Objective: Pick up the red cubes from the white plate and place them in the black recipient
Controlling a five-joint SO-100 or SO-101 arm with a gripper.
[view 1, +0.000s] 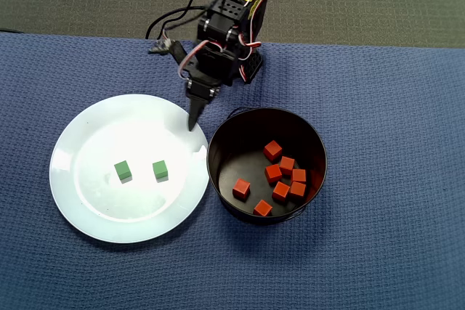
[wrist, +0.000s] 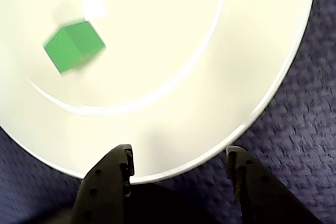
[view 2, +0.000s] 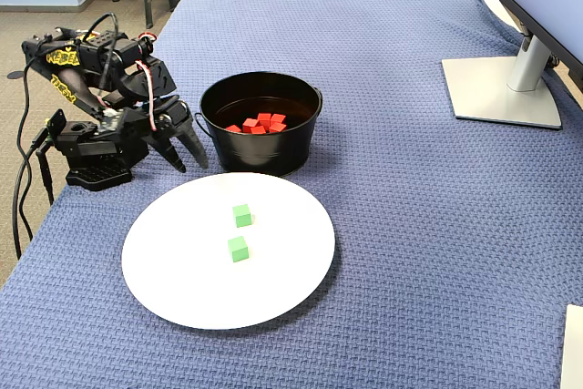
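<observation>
In the overhead view all eight red cubes (view 1: 280, 176) lie on the floor of the black recipient (view 1: 218, 152) at centre right of the frame, bunched toward its right and lower side, which suggests the sorting is done. The white plate (view 1: 87, 143) at left carries only the two green cubes (view 1: 141, 170), side by side near its middle and presumably left there because the task does not ask for them. The claw (view 1: 195, 123) points down over the plate's upper right rim, next to the pot, holding nothing. In the wrist view the two fingertips (wrist: 125, 161) rise from the bottom edge, partly open with nothing between them, straddling the plate's rim (wrist: 273, 87) where it meets the blue table (wrist: 315, 129); one green cube sits blurred at upper left and a sliver of the other shows at the top edge. In the fixed view the arm is folded low at the left of the frame, its claw (view 2: 187, 154) released and hanging between the pot's left wall and the plate's far rim, likely a pulled-back posture with no red cube left to fetch.
</observation>
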